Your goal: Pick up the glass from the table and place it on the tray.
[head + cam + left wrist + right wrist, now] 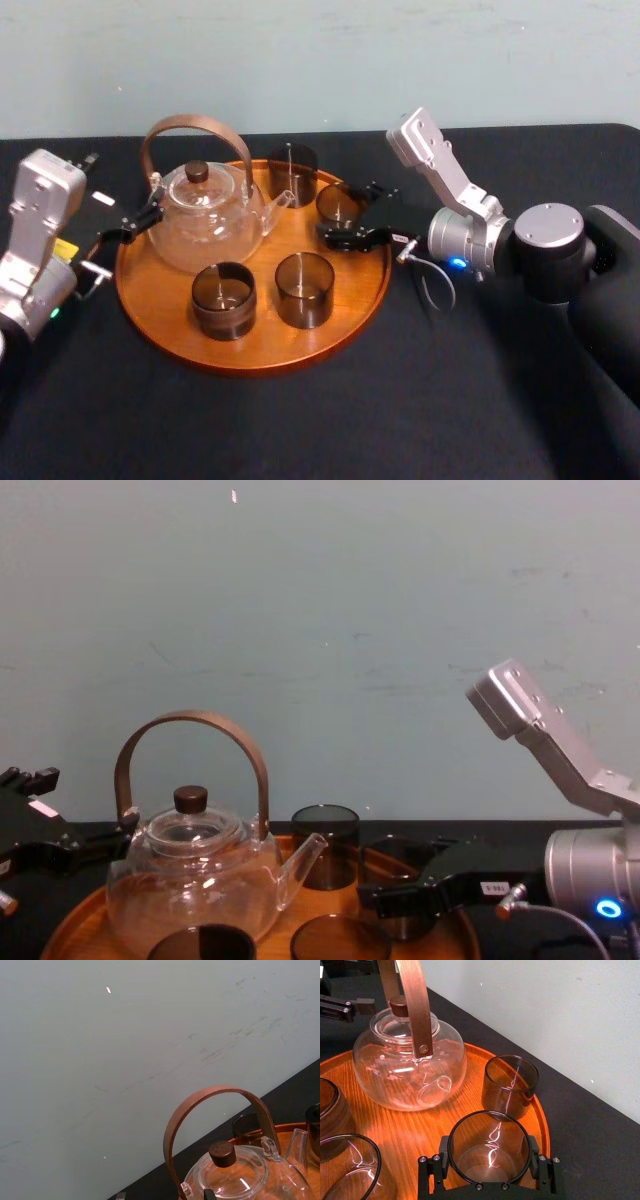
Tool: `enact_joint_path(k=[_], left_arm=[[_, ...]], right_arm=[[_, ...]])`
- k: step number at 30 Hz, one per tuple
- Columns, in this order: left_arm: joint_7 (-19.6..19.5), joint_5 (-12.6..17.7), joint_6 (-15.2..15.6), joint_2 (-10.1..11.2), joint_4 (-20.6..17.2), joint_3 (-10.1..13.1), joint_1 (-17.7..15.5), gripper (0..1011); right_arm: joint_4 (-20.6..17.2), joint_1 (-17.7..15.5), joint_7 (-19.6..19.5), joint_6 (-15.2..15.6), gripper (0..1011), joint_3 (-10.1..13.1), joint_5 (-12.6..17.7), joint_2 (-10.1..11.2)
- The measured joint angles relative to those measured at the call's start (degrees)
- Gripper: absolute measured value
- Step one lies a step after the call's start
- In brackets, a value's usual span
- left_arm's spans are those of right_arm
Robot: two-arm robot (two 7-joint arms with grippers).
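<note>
My right gripper (336, 216) is shut on a smoky glass (338, 202) at the right side of the round wooden tray (150, 300), which lies on the black table (400, 400). In the right wrist view the glass (490, 1140) sits between the two black fingers (432, 1167) just inside the tray's rim (542, 1125). I cannot tell whether its base touches the wood. The chest view shows the same glass (393, 858) low over the tray (70, 920). My left gripper (128, 228) hangs by the tray's left rim, next to the teapot.
A glass teapot (205, 225) with a brown arched handle stands on the tray's back left. Three more smoky glasses are on the tray: one behind (292, 172) and two in front (223, 298) (303, 288). A pale wall rises behind the table.
</note>
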Motion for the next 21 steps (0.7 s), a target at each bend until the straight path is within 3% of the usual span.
enact_joint_path(k=[8, 13, 21], left_arm=[[0.0, 0.0, 0.0, 0.0, 0.0, 0.0, 0.0, 1010], [0.0, 0.0, 0.0, 0.0, 0.0, 0.0, 0.0, 1010], [0.0, 0.0, 0.0, 0.0, 0.0, 0.0, 0.0, 1010]], right_arm=[[0.0, 0.0, 0.0, 0.0, 905, 0.0, 0.0, 0.0], [-0.1, 0.0, 0.0, 0.0, 1002, 0.0, 0.1, 0.0], [-0.1, 0.0, 0.0, 0.0, 1003, 0.0, 0.1, 0.1]])
